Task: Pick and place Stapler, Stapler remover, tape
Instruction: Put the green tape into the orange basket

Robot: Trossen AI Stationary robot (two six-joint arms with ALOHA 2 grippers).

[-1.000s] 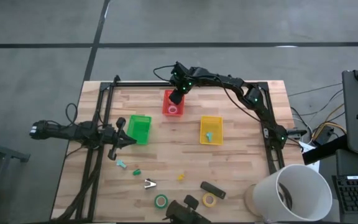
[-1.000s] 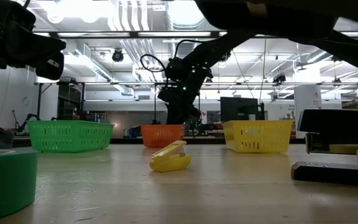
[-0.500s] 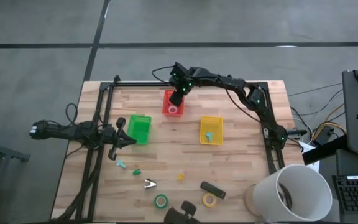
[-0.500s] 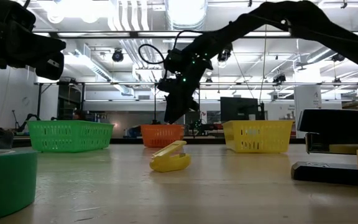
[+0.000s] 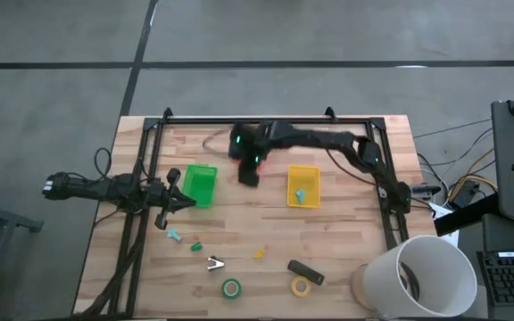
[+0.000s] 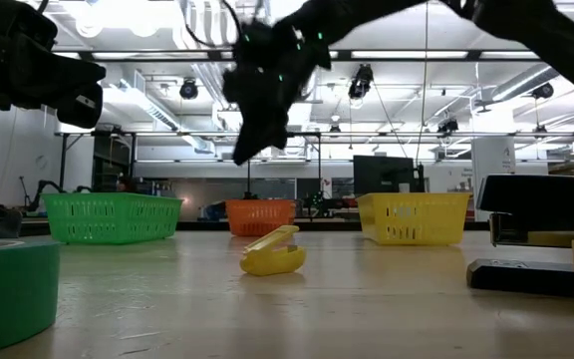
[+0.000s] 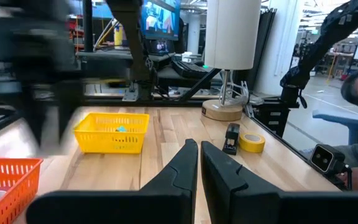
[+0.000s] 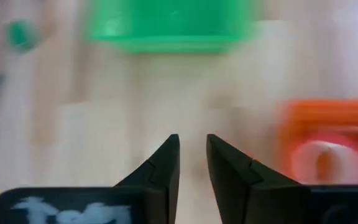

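Observation:
My right gripper (image 5: pixel 248 175) hangs open and empty above the table between the red basket (image 5: pixel 261 160), which the arm mostly hides, and the green basket (image 5: pixel 200 185). A red tape roll (image 8: pixel 321 163) lies in the red basket. The black stapler (image 5: pixel 306 272), the yellow tape (image 5: pixel 301 286), the green tape (image 5: pixel 231 287) and a silver claw-like remover (image 5: pixel 215 263) lie on the table near its front edge. My left gripper (image 5: pixel 184 201) waits shut and empty at the table's left, beside the green basket.
A yellow basket (image 5: pixel 303 185) with a teal piece stands right of centre. Small teal (image 5: pixel 175 235), green (image 5: pixel 196 245) and yellow (image 5: pixel 259 253) pieces lie on the near half. A white lamp shade (image 5: pixel 422 272) covers the near right corner.
My right gripper has moved off the red basket toward the table's near edge and a little to the left, and now hangs between the red and green baskets. My left arm has kept still.

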